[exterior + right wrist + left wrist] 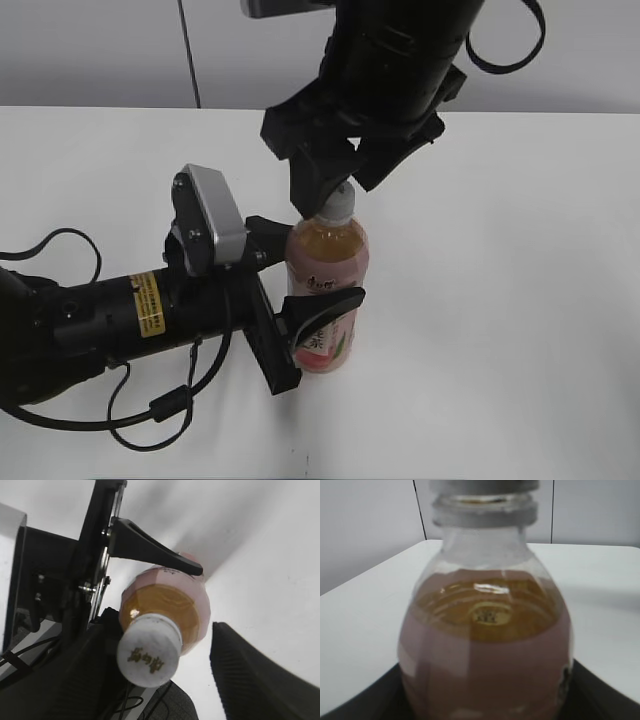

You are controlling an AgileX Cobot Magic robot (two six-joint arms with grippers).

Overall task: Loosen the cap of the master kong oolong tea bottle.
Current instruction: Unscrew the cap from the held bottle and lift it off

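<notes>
- The left hand [318, 275] is closed around the body of the master kong oolong tea bottle [328, 290]: in the exterior view one dark finger [325, 305] wraps across the pink label in front, and the other sits behind the bottle's shoulder.
- The right hand [342, 172] hangs over the bottle from above with its jaws spread. In the right wrist view the two ribbed fingers [250, 675] stand on either side of the cap [148, 651], with a clear gap on the right side; on the left side the cap sits close to the other finger, and I cannot tell whether they touch.
- The bottle stands on the white surface [520, 300], near the middle of the exterior view, its long axis roughly vertical with a slight tilt, cap end up.
- The cap is white, with dark printing on its top, and sits on the neck.
- In the left wrist view the bottle [485, 645] fills the frame, blurred, amber tea up to the shoulder and the neck ring at the top edge.
</notes>
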